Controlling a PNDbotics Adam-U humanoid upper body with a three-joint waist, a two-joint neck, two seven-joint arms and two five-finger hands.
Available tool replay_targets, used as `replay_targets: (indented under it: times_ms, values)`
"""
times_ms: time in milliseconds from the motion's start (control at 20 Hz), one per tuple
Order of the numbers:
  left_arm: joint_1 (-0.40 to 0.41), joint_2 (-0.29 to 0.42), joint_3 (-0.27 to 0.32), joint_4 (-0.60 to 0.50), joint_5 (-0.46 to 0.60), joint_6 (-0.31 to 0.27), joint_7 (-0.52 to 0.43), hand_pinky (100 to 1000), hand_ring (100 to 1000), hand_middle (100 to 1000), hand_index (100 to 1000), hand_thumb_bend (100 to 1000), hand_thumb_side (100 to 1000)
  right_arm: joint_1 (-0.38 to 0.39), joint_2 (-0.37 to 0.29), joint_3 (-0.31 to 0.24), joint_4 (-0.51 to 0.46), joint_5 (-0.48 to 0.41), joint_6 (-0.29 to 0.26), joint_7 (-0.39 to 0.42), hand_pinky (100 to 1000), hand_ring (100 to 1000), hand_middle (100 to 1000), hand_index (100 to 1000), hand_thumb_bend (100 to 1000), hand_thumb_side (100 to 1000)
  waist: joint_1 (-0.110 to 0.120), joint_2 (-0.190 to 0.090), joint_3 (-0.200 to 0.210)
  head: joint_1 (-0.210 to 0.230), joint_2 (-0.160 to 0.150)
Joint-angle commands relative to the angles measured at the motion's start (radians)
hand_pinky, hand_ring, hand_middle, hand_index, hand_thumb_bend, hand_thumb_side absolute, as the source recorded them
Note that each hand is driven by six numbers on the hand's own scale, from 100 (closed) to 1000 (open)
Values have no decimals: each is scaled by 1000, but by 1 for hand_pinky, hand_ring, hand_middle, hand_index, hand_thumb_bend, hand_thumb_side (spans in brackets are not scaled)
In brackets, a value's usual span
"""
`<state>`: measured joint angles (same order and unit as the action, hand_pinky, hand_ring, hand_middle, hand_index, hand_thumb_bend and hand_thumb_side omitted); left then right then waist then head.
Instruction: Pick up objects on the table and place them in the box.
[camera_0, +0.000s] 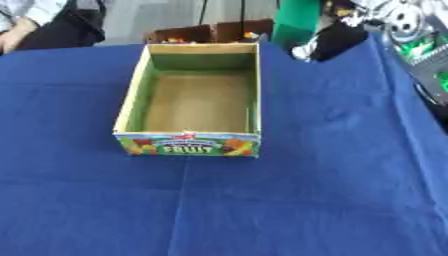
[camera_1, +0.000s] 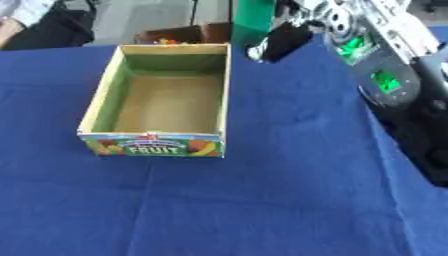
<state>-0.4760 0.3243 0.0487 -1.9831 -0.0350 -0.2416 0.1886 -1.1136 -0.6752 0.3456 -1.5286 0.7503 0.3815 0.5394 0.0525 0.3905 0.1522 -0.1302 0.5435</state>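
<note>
Box (camera_0: 191, 142), open-top cardboard, sits left of centre in the frame on the desk (camera_0: 332, 190), which has a blue cloth over it. Front panel w/ fruit pics and the word "FRUIT"; inside walls greenish, floor plain brown, nothing seen in it. Right arm (camera_1: 385, 75) comes in at upper right of the frame, silver and black w/ green lights, well apart from the box. Right hand (camera_1: 278, 44) shows as a dark shape near the far desk edge, just beside a green upright thing (camera_1: 254, 20); can't tell if fingers are spread or curled, or if it's holding the green thing. Left hand not seen in either view. Brown cartons (camera_0: 210, 34) behind the desk, past the box's far wall.
</note>
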Motion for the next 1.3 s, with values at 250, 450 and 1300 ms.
replay_targets:
  times_ms: [250, 450, 1300]
  values:
    - [-26, 18, -1, -17, 10, -3, -7, 851, 982, 973, 1000, 100, 1000, -88, 100, -26, 153, 60, -25, -60, 664, 666, 405, 511, 166, 260, -7, -5, 17, -34, -26]
    - [-35, 13, -3, -17, 13, -5, -9, 851, 982, 973, 1000, 100, 1000, -108, 145, -23, 195, 72, -36, -71, 662, 665, 404, 510, 164, 262, -12, 4, 28, -52, -40]
    - [-58, 2, -9, -17, 21, -9, -16, 852, 981, 973, 1000, 100, 1000, -114, 279, -10, 376, 104, -68, -71, 671, 690, 433, 540, 153, 300, -22, 20, 57, -89, -58]
